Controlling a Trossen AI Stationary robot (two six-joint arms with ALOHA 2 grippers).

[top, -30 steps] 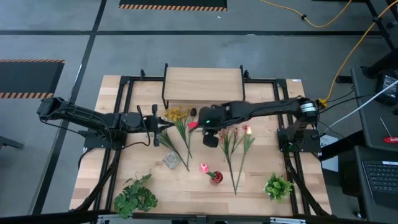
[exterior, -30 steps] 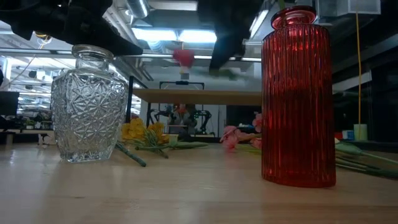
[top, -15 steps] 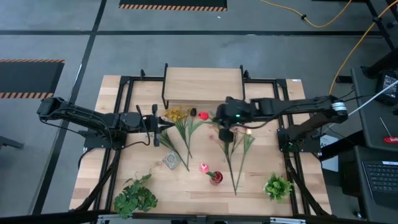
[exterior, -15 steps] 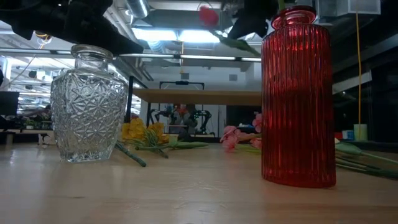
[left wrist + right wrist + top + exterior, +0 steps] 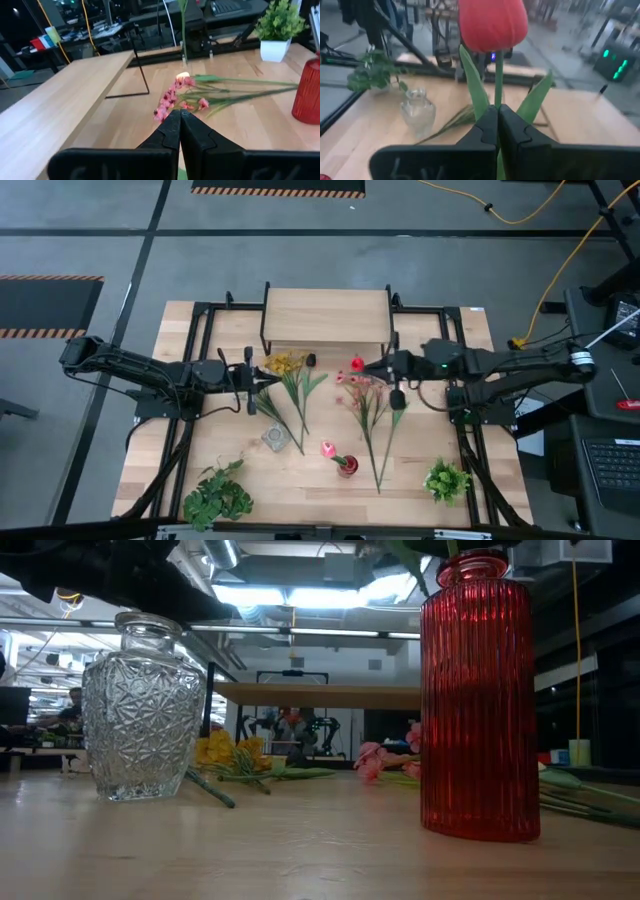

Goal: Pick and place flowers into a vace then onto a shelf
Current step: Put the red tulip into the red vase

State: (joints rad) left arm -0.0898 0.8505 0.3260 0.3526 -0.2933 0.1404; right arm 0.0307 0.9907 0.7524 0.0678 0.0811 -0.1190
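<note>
Right hand (image 5: 498,116) is pinched fully closed on the stem of a red tulip (image 5: 492,24) — bloom and leaves stand up past the fingertips, so the grip sits partway up the stem, leaving the cut end free to feed into a neck. In the high view that hand (image 5: 372,366) hangs just in front of the shelf (image 5: 325,315), near its right end, with the tulip (image 5: 356,364) lifted clear of the bench (image 5: 445,442). The red vase (image 5: 347,466) sits well nearer the front edge than the shelf and already carries one pink bloom; the clear glass vase (image 5: 275,438) is to its left, apparently empty. My read: the tulip is raised high so the stem can clear a rim before lowering — which vase, cannot tell. The other flowers lie flat between shelf and vases: a yellow-and-dark bunch (image 5: 288,366) and a pink bunch (image 5: 366,392), stems pointing away from the shelf. Left hand (image 5: 178,125) is closed on nothing, parked beside the yellow bunch. Shelf top is bare — the vase move is not yet done.
</note>
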